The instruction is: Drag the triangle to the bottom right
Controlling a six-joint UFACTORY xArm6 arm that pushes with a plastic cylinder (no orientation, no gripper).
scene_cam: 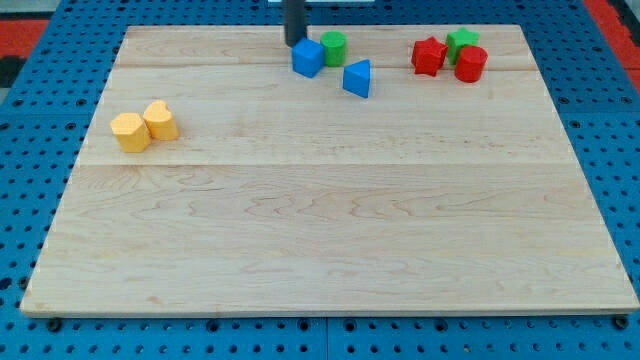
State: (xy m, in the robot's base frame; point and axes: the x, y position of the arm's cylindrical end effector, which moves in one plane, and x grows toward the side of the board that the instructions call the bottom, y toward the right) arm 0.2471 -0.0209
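Note:
The blue triangle (pixel 357 78) lies near the view's top, just right of centre. My tip (pixel 294 42) stands at the top edge of the board, touching or nearly touching the upper left of a blue cube (pixel 307 58). The triangle is to the right of the tip, beyond the cube. A green cylinder (pixel 334 46) sits just right of the cube, above and left of the triangle.
A red star-like block (pixel 428 56), a green star-like block (pixel 461 41) and a red cylinder (pixel 470 64) cluster at the top right. Two yellow blocks (pixel 131 132) (pixel 160 120) sit side by side at the left. The wooden board (pixel 330 230) lies on a blue perforated table.

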